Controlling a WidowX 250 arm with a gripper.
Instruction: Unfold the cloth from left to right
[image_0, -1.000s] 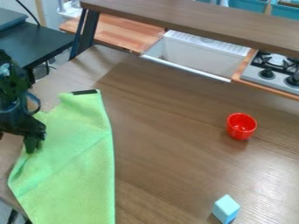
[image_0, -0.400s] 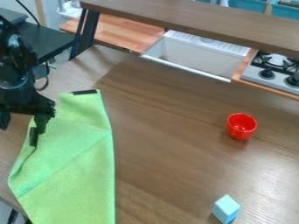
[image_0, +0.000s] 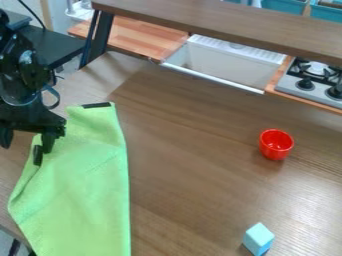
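Wood-grain tabletop (image_0: 194, 150) under the claw (image_0: 27, 139).
You have the claw's fingers spread apart; the green cloth (image_0: 83, 192) lies below and to the claw's right in view. The red bowl (image_0: 276, 144) and blue block (image_0: 258, 238) sit farther right, well apart from it.

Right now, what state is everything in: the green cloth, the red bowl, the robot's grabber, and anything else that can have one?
Cloth: spread on the table, lightly creased; it looks partly folded.
Grabber: open, its two fingers apart, at the cloth's upper left.
Bowl: upright, open side up, nothing seen inside.
Blue block: resting on the table.
Sink: open at the top.
Stove: cannot tell if on.
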